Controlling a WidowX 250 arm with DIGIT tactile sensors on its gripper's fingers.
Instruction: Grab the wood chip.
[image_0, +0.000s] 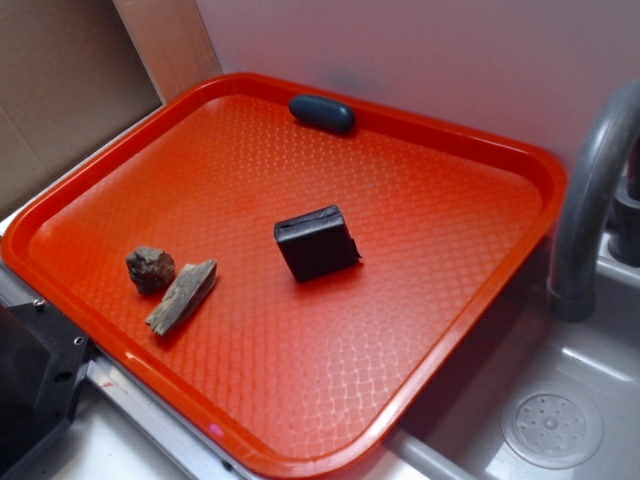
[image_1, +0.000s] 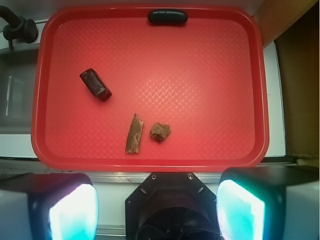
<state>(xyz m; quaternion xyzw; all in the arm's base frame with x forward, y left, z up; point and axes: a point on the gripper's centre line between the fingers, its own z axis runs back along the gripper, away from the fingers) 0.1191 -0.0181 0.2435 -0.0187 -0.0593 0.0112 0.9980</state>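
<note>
The hand (image_1: 159, 202) hangs high over the near edge of the red tray (image_1: 255, 100), fingers (image_1: 67, 207) spread wide and empty. Ahead lies the wood chip (image_1: 134, 134) flat on the tray, just beside the brown rock (image_1: 160, 131), apart from the black block (image_1: 95, 84) and a dark oval piece (image_1: 167, 16) at the far rim.

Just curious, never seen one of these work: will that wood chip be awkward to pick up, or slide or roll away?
The wood chip looks thin and flat, so it probably won't roll. Likely light and stiff; a nudge could skid it across the tray. Lying low, it gives the open gripper little height to pinch.
</note>
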